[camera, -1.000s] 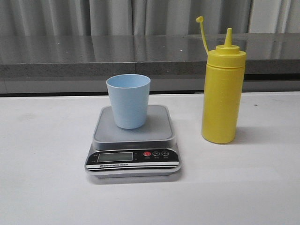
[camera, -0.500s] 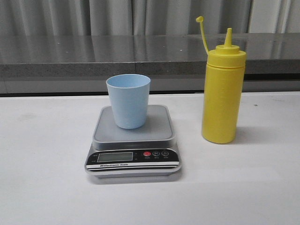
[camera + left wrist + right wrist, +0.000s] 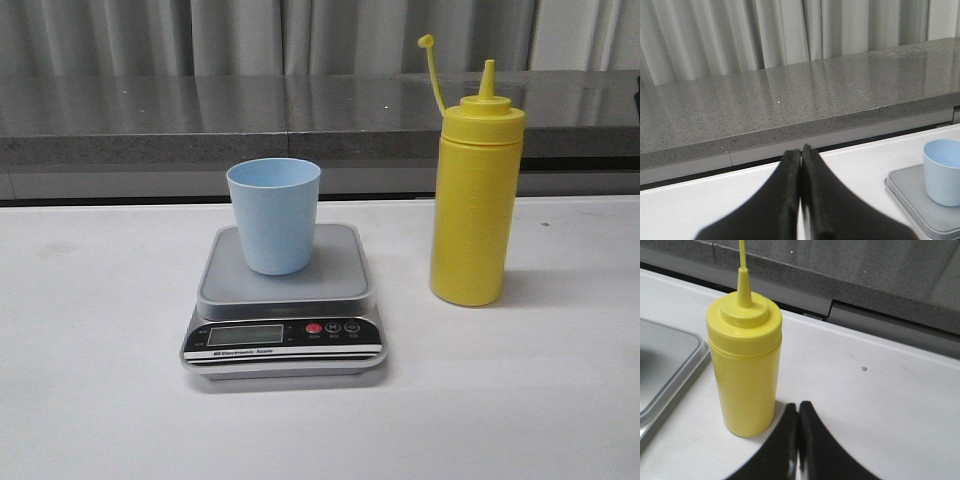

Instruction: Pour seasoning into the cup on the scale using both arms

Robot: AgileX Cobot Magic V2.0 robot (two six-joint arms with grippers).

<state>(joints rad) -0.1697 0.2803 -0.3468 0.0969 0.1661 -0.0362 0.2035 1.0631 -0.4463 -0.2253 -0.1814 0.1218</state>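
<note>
From the front camera I see the pale blue cup (image 3: pixel 274 213) standing upright on the square platform of the digital kitchen scale (image 3: pixel 284 300), toward the platform's rear-left part. The scale sits near the middle of the white tabletop (image 3: pixel 90 380), its black panel with the display and red button facing the near edge. The yellow squeeze bottle (image 3: pixel 475 195) stands upright on the tabletop just beside the scale, on its right, apart from it and closer to the right edge; its nozzle points up and the thin cap strap rises beside it.

Just a sliver of the right arm shows at the right edge of the front camera (only the wrist cameras catch the tools). The left gripper (image 3: pixel 801 152) has its black fingers pressed together, holding nothing, with the cup and a corner of the scale off to one side. The right gripper (image 3: pixel 798 407) is likewise pressed together and empty, its tips still well short of the bottle.
</note>
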